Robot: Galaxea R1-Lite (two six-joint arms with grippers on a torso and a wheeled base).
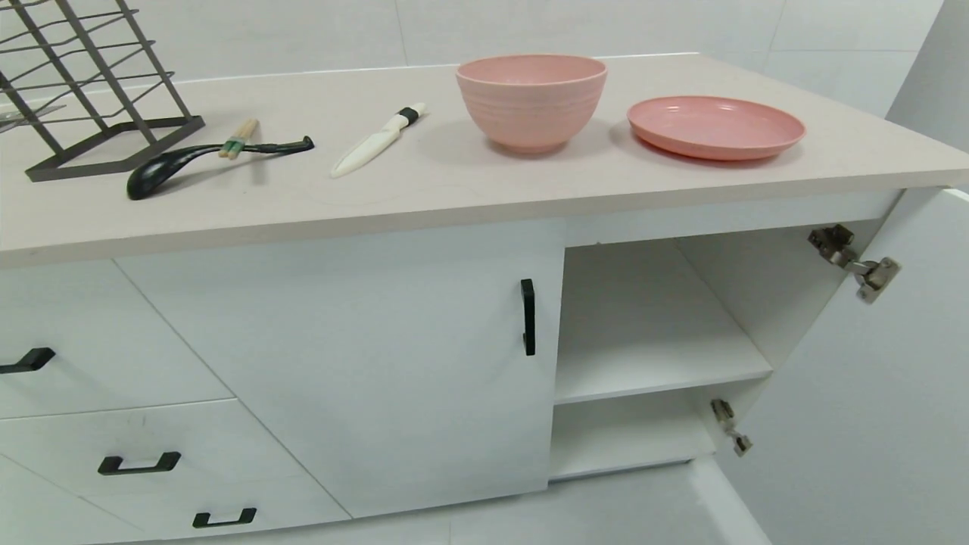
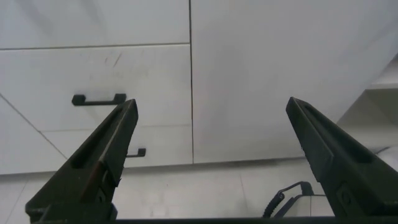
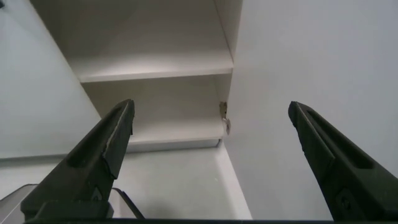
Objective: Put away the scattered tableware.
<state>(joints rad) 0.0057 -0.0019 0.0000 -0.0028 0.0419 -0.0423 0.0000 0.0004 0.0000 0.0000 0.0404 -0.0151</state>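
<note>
Head view: the smooth beige countertop (image 1: pixel 454 189) ends in a straight front edge above a white cabinet (image 1: pixel 363 363). Its right door (image 1: pixel 870 393) is swung wide, baring two flat shelves (image 1: pixel 643 333). A dark wire rack (image 1: pixel 91 91) stands at the counter's left end. The ribbed pink bowl (image 1: pixel 531 102) sits mid-counter, and the shallow pink plate (image 1: pixel 715 126) is near it on the right. Further left lie a glossy black ladle (image 1: pixel 174 166), a white knife (image 1: pixel 376 141) and wooden chopsticks (image 1: pixel 238 138) that cross the ladle's handle. The left gripper (image 2: pixel 210 106) gapes empty before the drawers (image 2: pixel 93 74), and the right gripper (image 3: pixel 210 104) gapes empty before the shelves.
</note>
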